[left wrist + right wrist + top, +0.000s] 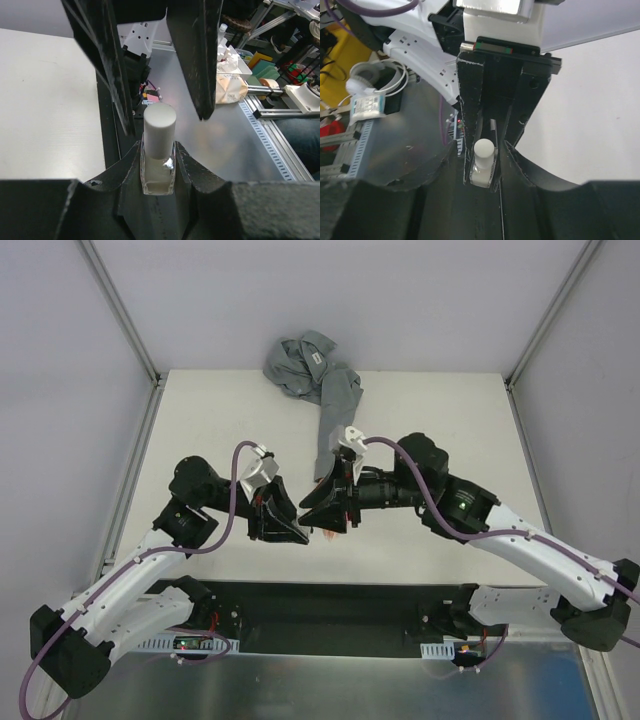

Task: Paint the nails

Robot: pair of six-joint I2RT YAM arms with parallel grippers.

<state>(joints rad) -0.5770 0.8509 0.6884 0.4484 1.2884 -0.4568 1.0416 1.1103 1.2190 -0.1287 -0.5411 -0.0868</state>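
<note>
Two arms meet over the middle of a white table (pixel 200 420). The left arm (pixel 130 580) sweeps in from the near left corner and folds at the elbow, its wrist pointing right. The right arm (pixel 530 550) reaches in from the near right corner, its wrist pointing left, so the two heads come nose to nose. A crumpled grey sleeve (pixel 330 410) trails from the table's far edge toward them, and its near end slips under the right wrist. The nails are partly hidden there, beneath the meeting grippers, with reddish fingertips showing just past the right one. The left gripper (pixel 159 152) is pinched tight on the body of a small clear bottle (pixel 159 180), held with its neck toward the other arm. The right gripper (pixel 481 150) stands spread, one finger on either side of the white cap (pixel 160 129), not visibly pressing on it.
</note>
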